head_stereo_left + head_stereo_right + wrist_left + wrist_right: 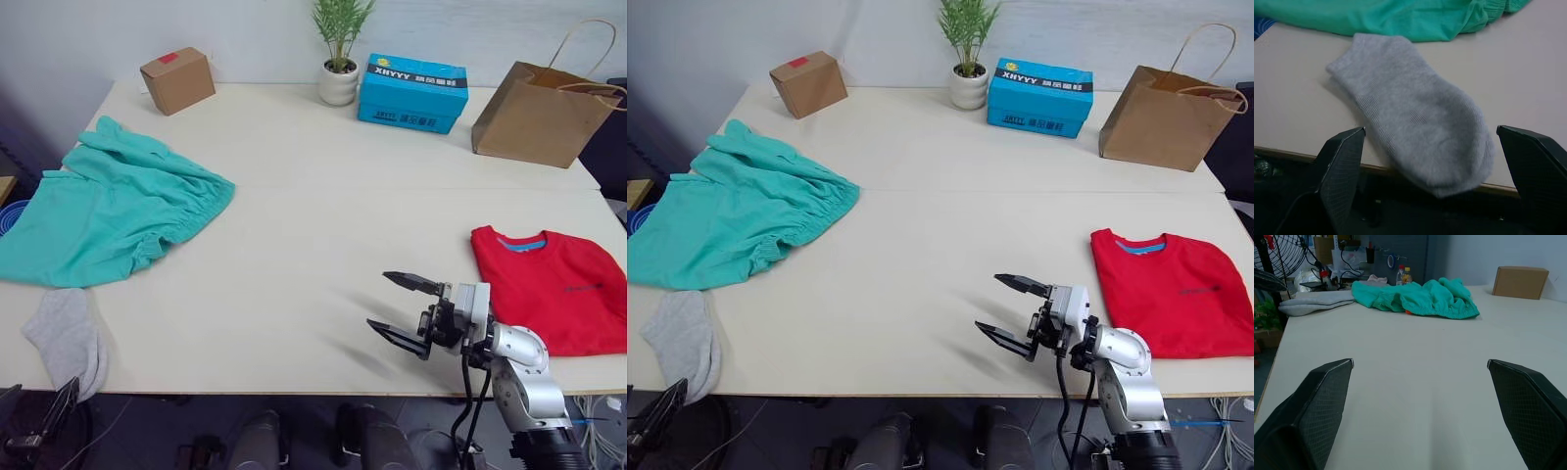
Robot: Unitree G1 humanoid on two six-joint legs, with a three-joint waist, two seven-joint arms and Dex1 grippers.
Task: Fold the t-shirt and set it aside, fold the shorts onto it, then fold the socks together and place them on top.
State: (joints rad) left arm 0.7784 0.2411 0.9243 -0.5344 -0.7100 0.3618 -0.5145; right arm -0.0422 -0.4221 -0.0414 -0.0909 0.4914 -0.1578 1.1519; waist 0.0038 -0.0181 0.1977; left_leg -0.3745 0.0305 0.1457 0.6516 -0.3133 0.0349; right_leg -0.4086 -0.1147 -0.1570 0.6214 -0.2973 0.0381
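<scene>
The folded red t-shirt lies at the table's right front edge. The teal shorts lie spread and rumpled at the left. Just in front of them, the grey socks rest at the left front corner, their end hanging over the edge. My right gripper hovers open over bare table left of the t-shirt, holding nothing. My left gripper is open slightly above the table's front edge, just in front of the socks, not touching them.
Along the back stand a small cardboard box, a potted plant, a blue box and a brown paper bag. The table has bare surface across its middle.
</scene>
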